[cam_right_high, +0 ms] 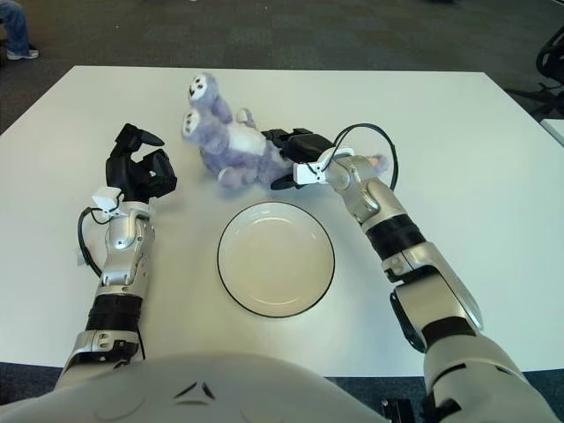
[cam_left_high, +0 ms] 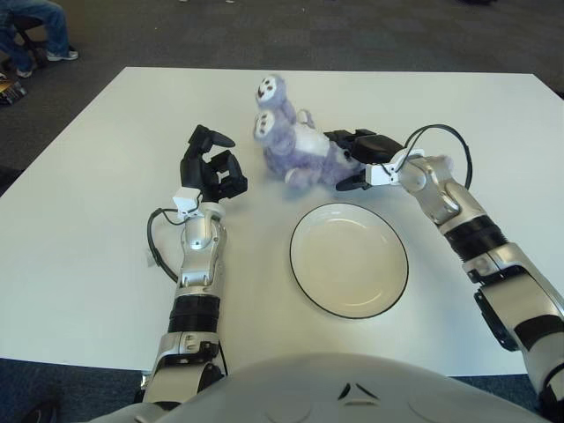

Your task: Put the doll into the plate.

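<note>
Nearest you, the plate (cam_left_high: 349,259) sat bare on the white worktop (cam_left_high: 79,229). Your left hand (cam_left_high: 211,172) was beside it on the left, fingers curled on nothing. Just beyond the plate, your right hand (cam_left_high: 354,159) was still open at the doll (cam_left_high: 295,145), which lay on the worktop. It looked soft and light; a hold on the plump body would likely beat 1 limp limb.

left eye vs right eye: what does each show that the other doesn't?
Left eye only: clutter on the floor at top left. Right eye only: a dark chair part at the right edge. Both: the purple doll lying on the table, right robot hand at it, white plate nearby, left robot hand idle left of the doll.
</note>
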Controlling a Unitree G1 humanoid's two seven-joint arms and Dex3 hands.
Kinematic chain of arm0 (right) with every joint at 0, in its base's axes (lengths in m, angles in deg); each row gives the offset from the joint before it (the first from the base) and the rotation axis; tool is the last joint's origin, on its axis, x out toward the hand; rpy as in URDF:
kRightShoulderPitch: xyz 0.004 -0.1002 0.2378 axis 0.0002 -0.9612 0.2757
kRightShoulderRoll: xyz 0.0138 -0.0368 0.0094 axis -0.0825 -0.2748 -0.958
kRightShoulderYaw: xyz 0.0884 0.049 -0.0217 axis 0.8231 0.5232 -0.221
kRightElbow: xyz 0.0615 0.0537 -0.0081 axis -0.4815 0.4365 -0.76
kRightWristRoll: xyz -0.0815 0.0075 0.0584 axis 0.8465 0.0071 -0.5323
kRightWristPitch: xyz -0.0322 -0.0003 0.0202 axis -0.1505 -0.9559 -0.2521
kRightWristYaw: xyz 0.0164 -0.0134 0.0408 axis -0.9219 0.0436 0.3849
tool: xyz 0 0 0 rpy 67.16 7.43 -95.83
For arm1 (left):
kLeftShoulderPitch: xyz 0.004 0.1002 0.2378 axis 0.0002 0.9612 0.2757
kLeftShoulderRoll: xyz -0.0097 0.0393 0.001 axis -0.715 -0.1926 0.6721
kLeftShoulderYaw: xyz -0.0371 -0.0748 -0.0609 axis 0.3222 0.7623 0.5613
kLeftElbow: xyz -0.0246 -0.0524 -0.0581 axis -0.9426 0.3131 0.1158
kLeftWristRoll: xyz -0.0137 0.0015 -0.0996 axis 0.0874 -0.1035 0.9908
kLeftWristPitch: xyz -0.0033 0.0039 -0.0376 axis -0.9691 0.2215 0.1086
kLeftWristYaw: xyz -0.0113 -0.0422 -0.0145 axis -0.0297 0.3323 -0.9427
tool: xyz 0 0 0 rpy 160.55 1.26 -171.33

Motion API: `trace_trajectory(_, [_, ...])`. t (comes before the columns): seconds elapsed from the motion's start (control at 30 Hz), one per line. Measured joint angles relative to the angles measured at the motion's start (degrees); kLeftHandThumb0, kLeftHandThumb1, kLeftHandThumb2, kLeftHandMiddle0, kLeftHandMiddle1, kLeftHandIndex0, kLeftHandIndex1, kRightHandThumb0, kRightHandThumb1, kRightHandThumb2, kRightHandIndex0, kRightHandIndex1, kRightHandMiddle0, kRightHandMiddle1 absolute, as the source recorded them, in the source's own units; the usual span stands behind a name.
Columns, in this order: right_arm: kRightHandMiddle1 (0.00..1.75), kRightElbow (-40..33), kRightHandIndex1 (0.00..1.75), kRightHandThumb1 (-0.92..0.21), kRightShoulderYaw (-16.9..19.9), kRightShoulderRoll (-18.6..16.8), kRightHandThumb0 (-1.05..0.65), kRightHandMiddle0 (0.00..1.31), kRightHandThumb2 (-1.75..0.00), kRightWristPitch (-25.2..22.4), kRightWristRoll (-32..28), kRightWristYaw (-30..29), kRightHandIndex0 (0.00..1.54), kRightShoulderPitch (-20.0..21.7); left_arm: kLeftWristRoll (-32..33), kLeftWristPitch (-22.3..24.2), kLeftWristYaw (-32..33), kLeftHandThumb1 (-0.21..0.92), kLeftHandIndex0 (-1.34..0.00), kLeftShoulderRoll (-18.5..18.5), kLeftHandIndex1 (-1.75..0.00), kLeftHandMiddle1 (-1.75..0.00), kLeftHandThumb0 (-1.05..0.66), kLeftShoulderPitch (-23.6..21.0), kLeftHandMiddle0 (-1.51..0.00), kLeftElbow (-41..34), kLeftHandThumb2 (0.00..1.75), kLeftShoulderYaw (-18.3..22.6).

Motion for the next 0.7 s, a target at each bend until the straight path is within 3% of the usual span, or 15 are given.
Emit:
trace_trajectory(0.07, [0.0,1.28,0.67,-0.92,-0.29,-0.22,-1.0,0.0,-0.4,0.12,0.26,-0.63,0.0,0.74,0.01,-0.03,0.01,0.39,-0.55,0.04,-1.75,-1.75,-0.45,0.01,-1.29,-0.02,1.21,0.02])
trace_trajectory(0.27, [0.0,2.49,0.92,-0.92,-0.93,-1.19,-0.95,0.0,-0.34,-0.8,0.41,-1.72,0.0,1.3,0.03,-0.13,0.16,0.38,-0.56,0.26,-1.75,-1.75,-0.46,0.0,-1.3,-0.1,1.23,0.23])
trace_trajectory(0.7, [0.0,3.02,0.82,-0.91,-1.97,-3.07,-0.93,0.0,-0.28,-4.98,1.6,-3.75,0.0,1.27,0.01,-0.13,0.24,0.38,-0.56,0.33,-1.75,-1.75,-0.46,0.1,-1.31,-0.1,1.23,0.42])
